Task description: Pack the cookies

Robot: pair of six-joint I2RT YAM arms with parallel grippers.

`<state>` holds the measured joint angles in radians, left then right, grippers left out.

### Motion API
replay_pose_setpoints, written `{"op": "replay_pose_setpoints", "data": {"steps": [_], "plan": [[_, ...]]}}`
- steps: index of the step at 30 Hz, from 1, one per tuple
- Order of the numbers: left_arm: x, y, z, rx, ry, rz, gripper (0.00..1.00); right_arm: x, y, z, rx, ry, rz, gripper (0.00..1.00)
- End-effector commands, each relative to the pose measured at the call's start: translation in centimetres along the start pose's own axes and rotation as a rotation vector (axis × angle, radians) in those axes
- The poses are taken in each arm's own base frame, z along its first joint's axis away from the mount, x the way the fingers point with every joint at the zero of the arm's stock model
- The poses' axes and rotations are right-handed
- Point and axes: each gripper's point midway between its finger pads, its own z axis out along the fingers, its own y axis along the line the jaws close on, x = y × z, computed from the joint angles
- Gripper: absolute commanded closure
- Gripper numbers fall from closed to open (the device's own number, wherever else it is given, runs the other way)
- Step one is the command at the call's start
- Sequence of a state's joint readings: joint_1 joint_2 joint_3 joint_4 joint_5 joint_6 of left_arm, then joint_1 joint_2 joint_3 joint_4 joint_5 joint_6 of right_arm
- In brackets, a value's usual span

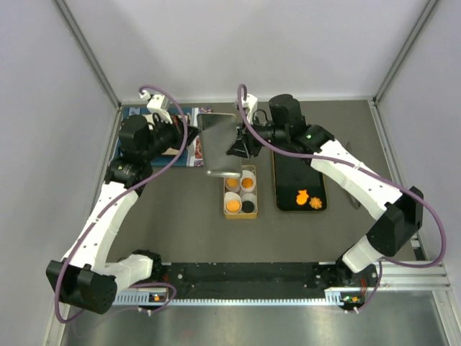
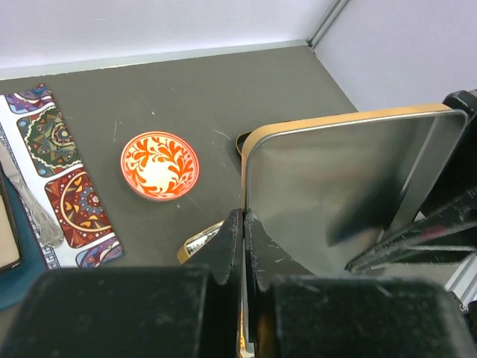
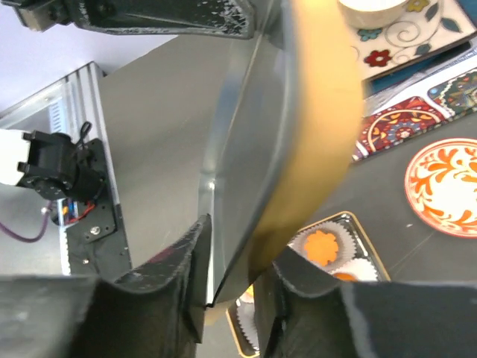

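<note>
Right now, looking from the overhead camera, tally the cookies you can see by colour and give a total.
Orange cookies: 5 (three in the tin, two on the black tray)
Black cookie: 1 (in the tin)
Total: 6

White arms [image 1: 97, 223], black joints [image 1: 392, 227], looping purple cables [image 1: 426, 210] (left gripper [image 2: 244, 242] matte black too)

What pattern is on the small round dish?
The dish has red-orange leafy swirls on white, clearest in the left wrist view.

Cookies [image 1: 233, 206]: orange and one black in tin [image 1: 240, 216]; two orange on tray [image 1: 292, 176].
</note>
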<state>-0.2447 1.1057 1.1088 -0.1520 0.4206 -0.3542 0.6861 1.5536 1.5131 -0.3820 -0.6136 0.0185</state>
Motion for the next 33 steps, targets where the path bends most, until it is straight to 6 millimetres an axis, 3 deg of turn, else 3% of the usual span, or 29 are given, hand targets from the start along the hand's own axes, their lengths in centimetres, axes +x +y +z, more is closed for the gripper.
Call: {"op": "replay_pose_setpoints", "data": {"steps": [1,4,6,7,10,11,13,14,21,28,31,33], "plan": [[-4.0,-2.0,-1.1,0.043,-0.128,0.043,1.00,-2.0,0.6,-1.0,0.020,-0.049,-0.092,0.87],[-4.1,-2.1,-1.3,0.042,-0.133,0.051,1.00,-1.5,0.1,-1.3,0.051,-0.029,-0.110,1.00],[-4.3,-2.3,-1.5,0.048,-0.136,0.064,0.99,-1.6,-0.3,-1.6,0.083,-0.025,-0.123,1.00],[-4.4,-2.4,-1.6,0.052,-0.139,0.071,0.86,-1.4,-0.6,-1.8,0.099,-0.016,-0.136,1.00],[-4.8,-3.2,-2.1,0.090,-0.130,0.100,0.62,-1.4,-1.8,-2.4,0.171,0.014,-0.179,1.00],[-5.3,-3.7,-2.4,0.104,-0.135,0.114,0.43,-1.4,-2.1,-2.6,0.189,0.023,-0.192,1.00],[-5.2,-4.4,-3.0,0.136,-0.117,0.151,0.30,-2.1,-3.3,-3.4,0.262,0.030,-0.256,1.00],[-5.3,-4.9,-3.4,0.159,-0.114,0.173,0.17,-2.5,-3.7,-3.9,0.290,0.033,-0.287,1.00],[-4.7,-6.5,-5.5,0.286,-0.055,0.241,0.10,-5.4,-8.8,-8.5,0.599,0.121,-0.668,1.00],[-5.0,-6.1,-5.8,0.322,-0.025,0.171,0.09,-8.8,-9.0,-11.2,0.706,0.119,-0.910,1.00],[-4.2,-5.6,-5.1,0.327,0.041,0.115,0.09,-9.6,-8.4,-11.5,0.732,0.098,-1.012,1.00],[-4.0,-5.4,-4.4,0.340,0.075,0.071,0.09,-8.8,-8.4,-11.8,0.772,0.124,-1.064,1.00]]}}
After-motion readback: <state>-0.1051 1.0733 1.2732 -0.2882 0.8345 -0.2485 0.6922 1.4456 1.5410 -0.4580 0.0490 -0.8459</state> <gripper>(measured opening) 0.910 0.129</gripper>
